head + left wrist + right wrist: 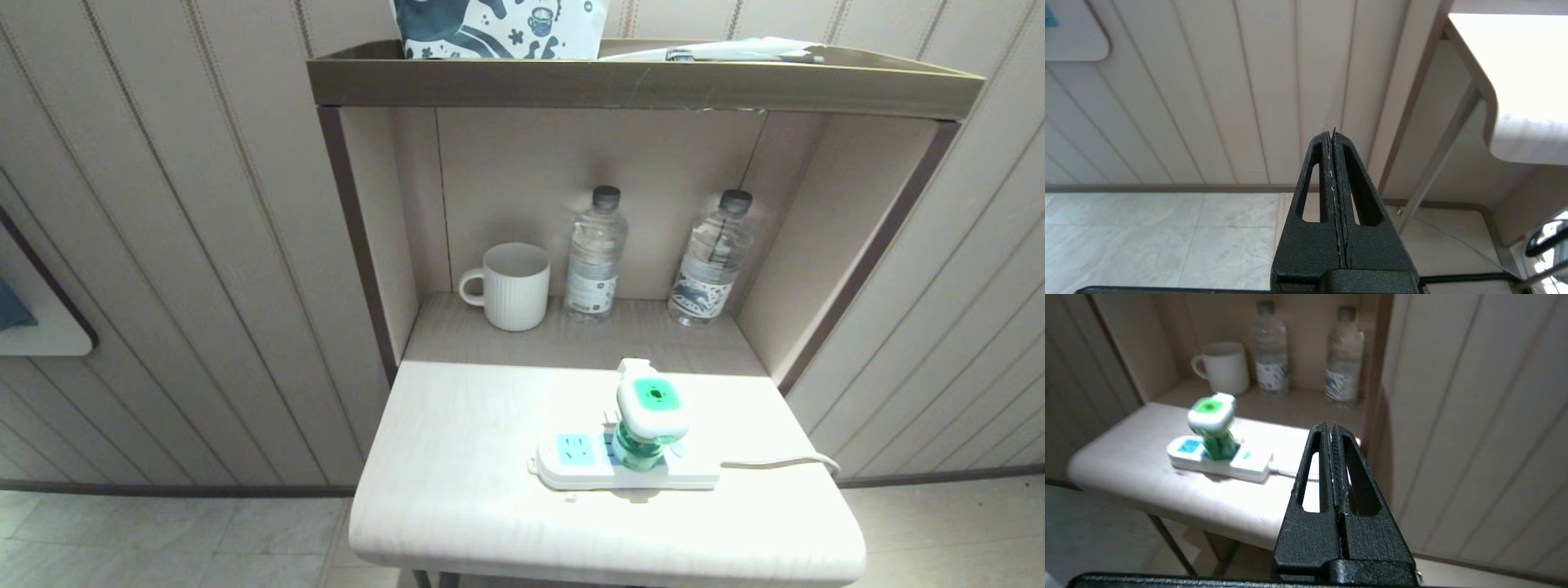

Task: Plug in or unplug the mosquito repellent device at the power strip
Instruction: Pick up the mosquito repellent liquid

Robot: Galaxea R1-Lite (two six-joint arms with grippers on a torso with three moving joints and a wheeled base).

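Nearest to you, the right gripper (1332, 430) hangs off the table's (457, 506) front right corner, above floor level, its jaws pressed together with nothing between them. The left gripper (1331, 134) sits low beside the table on the other side, pointed at the wall panelling, likewise closed and empty; leave it parked.

The mosquito repellent device (649, 420) stands on the power strip (571, 465), near the table's front edge and right of centre, and looks to be seated in the middle socket. It leans a little, white-and-green head uppermost, with the green bottle below it against the strip. So the step in hand is most likely an unplug.

To do it well, open the jaws before you close in, not over the device. Bring the right gripper in above the strip's cord (784, 463) end, and take the head across its flatter sides rather than the bottle, which may twist or slip. Pull straight up along the pins. The strip is light and loose, so expect it to lift with the device; a short, firm draw is safer than a slow one.

Further back in the alcove stand a white mug (510, 286), whose contents cannot be seen from here, and two capped water bottles (596, 253), clear liquid showing in both. Keep your approach low and forward of them.
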